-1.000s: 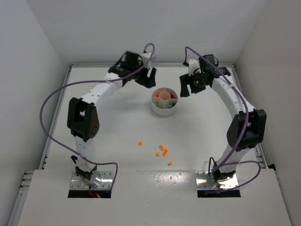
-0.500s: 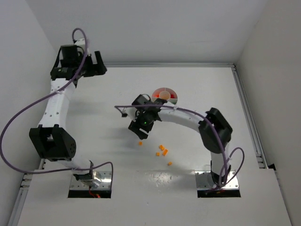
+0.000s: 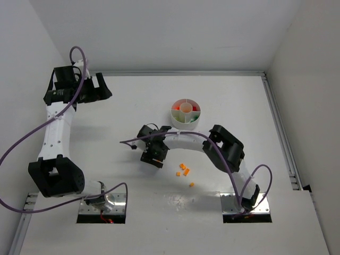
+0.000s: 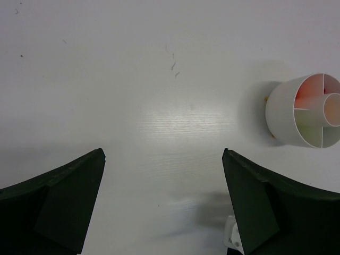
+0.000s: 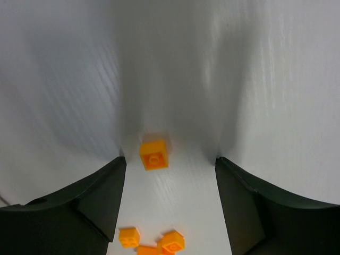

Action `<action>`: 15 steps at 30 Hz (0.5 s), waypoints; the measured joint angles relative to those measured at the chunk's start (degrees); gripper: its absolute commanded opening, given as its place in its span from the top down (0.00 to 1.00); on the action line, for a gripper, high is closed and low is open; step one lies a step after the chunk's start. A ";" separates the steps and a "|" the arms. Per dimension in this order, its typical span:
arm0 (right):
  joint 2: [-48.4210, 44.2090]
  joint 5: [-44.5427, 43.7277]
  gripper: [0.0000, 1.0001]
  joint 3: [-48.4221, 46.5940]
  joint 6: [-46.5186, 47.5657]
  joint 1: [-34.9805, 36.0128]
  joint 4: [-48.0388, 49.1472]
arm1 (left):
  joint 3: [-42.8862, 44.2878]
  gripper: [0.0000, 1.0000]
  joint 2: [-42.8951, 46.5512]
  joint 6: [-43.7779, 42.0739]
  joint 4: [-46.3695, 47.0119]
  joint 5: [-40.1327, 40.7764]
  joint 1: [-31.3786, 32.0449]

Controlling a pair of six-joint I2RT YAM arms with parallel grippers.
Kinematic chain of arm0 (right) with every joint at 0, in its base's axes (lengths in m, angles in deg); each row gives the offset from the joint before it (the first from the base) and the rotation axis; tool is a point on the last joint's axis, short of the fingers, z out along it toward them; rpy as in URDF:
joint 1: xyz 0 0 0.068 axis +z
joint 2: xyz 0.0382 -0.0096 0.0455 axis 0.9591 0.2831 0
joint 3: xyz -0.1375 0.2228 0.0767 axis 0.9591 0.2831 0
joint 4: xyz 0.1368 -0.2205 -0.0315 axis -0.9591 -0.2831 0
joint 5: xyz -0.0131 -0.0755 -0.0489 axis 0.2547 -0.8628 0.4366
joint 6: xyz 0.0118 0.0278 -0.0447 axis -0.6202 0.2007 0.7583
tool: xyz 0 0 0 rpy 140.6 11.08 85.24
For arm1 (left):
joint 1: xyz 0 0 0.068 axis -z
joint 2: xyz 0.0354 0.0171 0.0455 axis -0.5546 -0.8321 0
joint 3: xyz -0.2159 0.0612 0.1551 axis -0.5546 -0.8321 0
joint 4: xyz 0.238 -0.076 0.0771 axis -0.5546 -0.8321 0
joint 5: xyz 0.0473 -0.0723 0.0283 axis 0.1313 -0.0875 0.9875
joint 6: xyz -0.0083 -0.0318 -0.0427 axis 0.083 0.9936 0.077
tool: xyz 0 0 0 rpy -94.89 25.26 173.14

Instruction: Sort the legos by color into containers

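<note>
A round white dish (image 3: 185, 113) with wedge containers and a central cup stands mid-table, with red and green legos showing inside; the left wrist view has the dish (image 4: 297, 114) at its right edge. My right gripper (image 3: 154, 158) reaches left and low over the table and stands open. In its wrist view the right gripper (image 5: 170, 159) has a single orange lego (image 5: 154, 154) on the table just past its left fingertip, untouched. More orange legos (image 3: 184, 170) lie near the front, and the same legos (image 5: 129, 237) show at the bottom of the right wrist view. My left gripper (image 3: 106, 87) is raised at far left, and this left gripper (image 4: 163, 154) is open and empty.
A lone orange lego (image 3: 192, 184) lies closer to the arm bases. White walls enclose the table on three sides. The right arm's long link (image 3: 186, 139) spans the table between the dish and the loose legos.
The left arm swung from beside the dish to the far left and opened wide. The right arm swept from the dish down to the single orange lego, now mostly hidden under it from above.
</note>
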 measured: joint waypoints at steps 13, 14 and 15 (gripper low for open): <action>1.90 -1.99 0.53 -2.75 -0.17 2.25 0.26 | -0.44 0.01 0.57 -2.12 -0.22 -1.22 -0.52; 2.01 -2.01 0.59 -2.86 -0.20 2.29 0.24 | -0.44 0.01 0.57 -2.23 -0.22 -1.25 -0.52; 2.05 -2.05 0.59 -2.93 -0.20 2.34 0.24 | -0.44 0.01 0.55 -2.23 -0.22 -1.25 -0.52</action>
